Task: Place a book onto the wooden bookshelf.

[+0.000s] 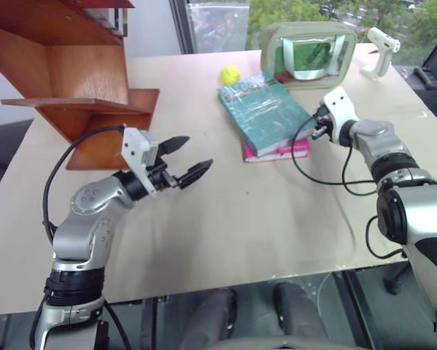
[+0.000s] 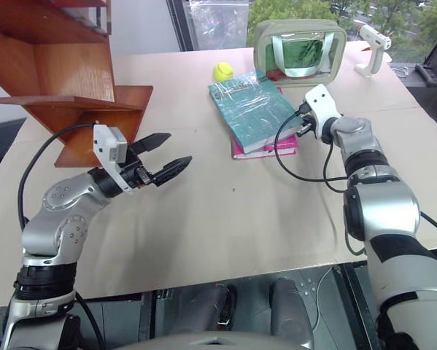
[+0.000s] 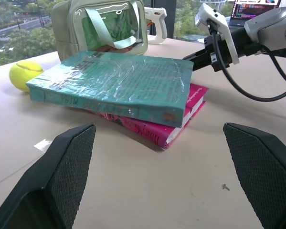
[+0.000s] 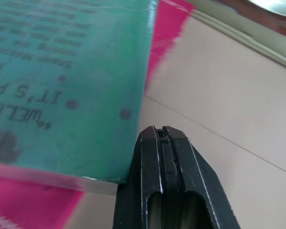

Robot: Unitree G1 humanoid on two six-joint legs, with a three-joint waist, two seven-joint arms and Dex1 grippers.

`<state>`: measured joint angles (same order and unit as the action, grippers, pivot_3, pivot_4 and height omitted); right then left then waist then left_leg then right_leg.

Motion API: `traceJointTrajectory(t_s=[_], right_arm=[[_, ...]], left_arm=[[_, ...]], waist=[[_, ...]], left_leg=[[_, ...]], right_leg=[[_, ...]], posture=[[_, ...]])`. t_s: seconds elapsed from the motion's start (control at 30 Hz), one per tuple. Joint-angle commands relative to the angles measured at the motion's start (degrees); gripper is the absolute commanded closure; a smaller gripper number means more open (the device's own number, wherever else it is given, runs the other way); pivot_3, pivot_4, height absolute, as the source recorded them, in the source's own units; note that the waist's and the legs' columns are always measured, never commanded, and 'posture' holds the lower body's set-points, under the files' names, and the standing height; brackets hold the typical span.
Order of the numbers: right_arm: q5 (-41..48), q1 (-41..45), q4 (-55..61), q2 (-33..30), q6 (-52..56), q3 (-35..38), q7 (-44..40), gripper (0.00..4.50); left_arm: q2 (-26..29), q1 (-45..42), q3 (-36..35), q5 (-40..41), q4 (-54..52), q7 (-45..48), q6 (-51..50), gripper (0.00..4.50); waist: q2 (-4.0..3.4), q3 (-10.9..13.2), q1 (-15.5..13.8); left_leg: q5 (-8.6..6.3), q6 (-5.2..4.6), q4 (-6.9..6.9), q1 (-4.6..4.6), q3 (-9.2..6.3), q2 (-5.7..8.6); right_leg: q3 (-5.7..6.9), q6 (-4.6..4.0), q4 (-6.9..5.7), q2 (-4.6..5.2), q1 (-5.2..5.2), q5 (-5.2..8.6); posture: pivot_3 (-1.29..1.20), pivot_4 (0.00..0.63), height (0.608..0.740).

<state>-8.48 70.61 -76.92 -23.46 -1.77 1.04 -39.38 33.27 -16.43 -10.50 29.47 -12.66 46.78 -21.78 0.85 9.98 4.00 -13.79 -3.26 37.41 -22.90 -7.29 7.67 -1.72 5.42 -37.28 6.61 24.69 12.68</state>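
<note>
The teal-green book (image 1: 265, 113) lies flat on a thinner pink book (image 1: 280, 153) at the back middle of the table. My right gripper (image 1: 316, 127) is shut with nothing between its fingers (image 4: 162, 157); its tips sit right at the book's right-hand edge, just above the tabletop. My left gripper (image 1: 198, 153) hovers open over the table, pointing towards the books from some way off, with nothing between its fingers (image 3: 61, 176). The wooden bookshelf (image 1: 72, 73) stands at the table's back left, its lowest board just behind the left gripper.
A yellow tennis ball (image 1: 230, 74) lies behind the books. A clear-fronted bag (image 1: 309, 51) with green contents stands behind them too. A white handheld tool (image 1: 381, 51) rests at the back right. The tabletop (image 1: 240, 219) in front of the books is bare.
</note>
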Motion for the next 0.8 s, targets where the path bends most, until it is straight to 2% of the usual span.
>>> traceJointTrajectory(t_s=[0.03, 0.23, 0.37, 0.47, 0.6, 0.63, 0.67, 0.8], right_arm=[[1.38, -0.25, 3.62, 0.73, -2.49, 0.22, -3.22, 4.48], [-0.08, -1.01, 5.74, -1.83, -1.83, -0.75, 0.04, 4.48], [1.17, -1.67, 10.63, -4.29, -0.50, -0.18, -1.19, 4.48], [3.48, -4.34, 19.93, -5.64, 1.62, 0.22, -4.83, 4.48], [9.93, -12.04, 38.72, -6.18, 9.13, 1.99, -9.66, 4.48], [10.25, -15.07, 44.53, -6.60, 10.94, 1.04, -10.68, 3.98], [10.72, -17.70, 49.73, -6.57, 13.26, 0.62, -10.53, 3.76], [12.57, -24.21, 65.20, -5.16, 21.32, 0.32, -7.34, 1.85]], left_arm=[[0.57, 0.12, -0.88, 0.30, -0.22, 0.68, 1.53, 0.00], [0.17, -0.12, -0.40, -0.06, -0.01, 0.47, 1.71, 0.00], [-0.14, 0.22, -0.07, -0.17, 0.13, 0.22, 1.69, 0.00], [-1.99, -1.04, -0.23, 1.88, 0.46, -2.37, -1.66, 0.00], [-3.45, -3.32, 0.28, 2.98, 1.06, -5.09, -6.52, 0.00], [-3.71, -4.17, 0.35, 3.21, 1.54, -6.33, -8.46, 0.00], [-4.05, -5.10, 0.42, 3.51, 2.20, -7.42, -10.24, 0.00], [-5.84, -9.66, -0.90, 7.81, 5.91, -11.47, -20.58, 0.00]], waist=[[0.00, 0.00, 0.00], [0.00, 0.00, -0.24], [0.00, 0.00, -0.55], [0.00, 0.00, -0.35], [0.00, 0.00, -0.45], [0.00, 0.00, -0.58], [0.01, 0.00, -0.88], [0.00, 0.00, -1.52]], left_leg=[[0.00, 0.00, 0.00, 0.00, 0.00, 0.00], [0.00, 0.00, 0.01, -0.01, -0.01, 0.00], [0.00, 0.00, 0.01, -0.01, -0.01, 0.01], [0.00, 0.00, 0.01, -0.01, 0.01, 0.00], [0.00, 0.00, 0.04, 0.00, -0.01, -0.03], [0.00, 0.00, 0.05, 0.00, 0.01, -0.03], [0.00, 0.00, 0.08, -0.01, 0.00, -0.03], [0.00, 0.00, 0.18, -0.04, 0.00, -0.01]], right_leg=[[0.00, 0.00, 0.00, 0.00, 0.00, 0.00], [0.01, 0.00, -0.01, 0.01, 0.00, 0.00], [0.01, 0.00, 0.00, 0.02, 0.00, 0.00], [-0.01, 0.00, -0.02, 0.00, 0.02, 0.00], [0.00, 0.00, -0.11, -0.02, 0.03, 0.00], [-0.01, 0.00, -0.12, -0.02, 0.03, 0.00], [0.00, 0.00, -0.13, -0.01, 0.02, 0.00], [0.01, 0.01, -0.18, 0.00, 0.03, 0.00]], posture=[[0.00, 0.150, 0.736], [0.00, 0.150, 0.736], [0.00, 0.150, 0.736], [0.00, 0.150, 0.736], [0.00, 0.150, 0.736], [0.00, 0.150, 0.736], [0.00, 0.150, 0.736], [0.00, 0.150, 0.736]])
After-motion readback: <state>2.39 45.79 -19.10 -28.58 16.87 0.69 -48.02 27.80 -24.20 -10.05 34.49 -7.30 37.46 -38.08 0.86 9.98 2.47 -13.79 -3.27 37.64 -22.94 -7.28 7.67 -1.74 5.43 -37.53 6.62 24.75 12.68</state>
